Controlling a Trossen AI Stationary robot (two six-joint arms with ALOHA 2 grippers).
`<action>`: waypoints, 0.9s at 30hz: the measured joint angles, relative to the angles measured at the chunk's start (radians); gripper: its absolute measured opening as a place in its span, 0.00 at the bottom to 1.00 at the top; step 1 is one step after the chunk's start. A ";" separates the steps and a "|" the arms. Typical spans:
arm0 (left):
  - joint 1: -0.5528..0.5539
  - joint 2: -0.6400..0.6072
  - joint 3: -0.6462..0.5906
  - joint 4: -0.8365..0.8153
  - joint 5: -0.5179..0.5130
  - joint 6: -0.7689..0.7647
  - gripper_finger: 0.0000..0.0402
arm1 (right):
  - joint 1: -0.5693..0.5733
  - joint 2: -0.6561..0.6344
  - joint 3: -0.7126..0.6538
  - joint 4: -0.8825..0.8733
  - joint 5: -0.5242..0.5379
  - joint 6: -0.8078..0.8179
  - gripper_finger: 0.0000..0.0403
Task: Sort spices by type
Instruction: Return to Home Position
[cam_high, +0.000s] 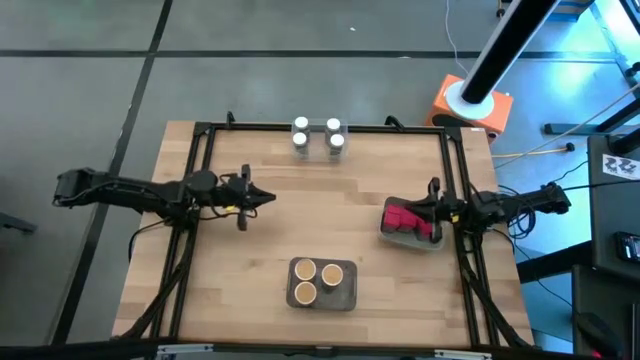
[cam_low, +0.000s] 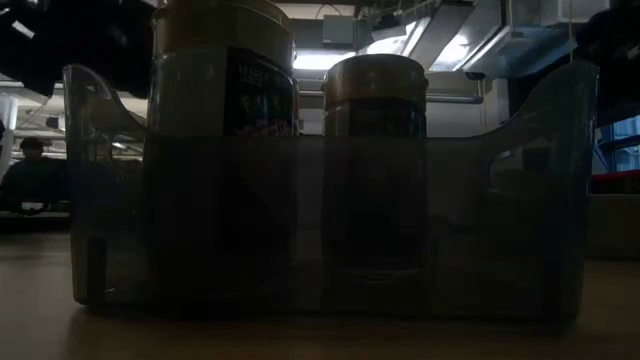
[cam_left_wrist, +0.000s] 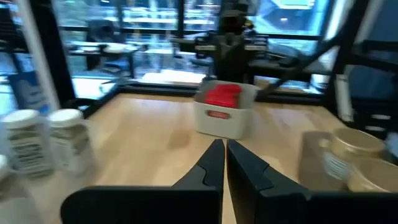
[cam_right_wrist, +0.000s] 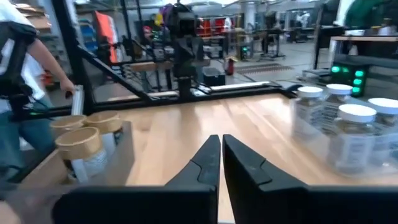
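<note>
The left hand (cam_left_wrist: 224, 145) is held above the left half of the table (cam_high: 270, 250), its fingers pressed together with nothing between them. The right hand (cam_right_wrist: 221, 140) is likewise closed and empty. It is held at the right side, just over the grey tray (cam_high: 425, 240) in which the red packs (cam_high: 402, 216) are gathered. The white-capped jars (cam_high: 317, 134) are grouped at the back edge, well apart from both hands. The tan-topped jars (cam_high: 318, 280) are stood in a dark tray (cam_high: 345, 297) near the front edge, between the two hands. Only bare wood is seen between the left hand and the jars. A person (cam_right_wrist: 15, 93) is seen beyond the table.
</note>
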 joint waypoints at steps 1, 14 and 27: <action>0.009 -0.004 -0.010 0.006 0.029 -0.001 0.01 | 0.000 0.000 -0.001 0.004 -0.017 0.001 0.05; 0.145 -0.256 -0.120 -0.129 0.008 -0.041 0.00 | 0.000 0.008 -0.004 0.011 -0.037 0.000 0.05; 0.143 -0.594 -0.180 -0.436 -0.115 -0.100 0.01 | 0.000 0.008 -0.006 0.023 -0.037 0.000 0.05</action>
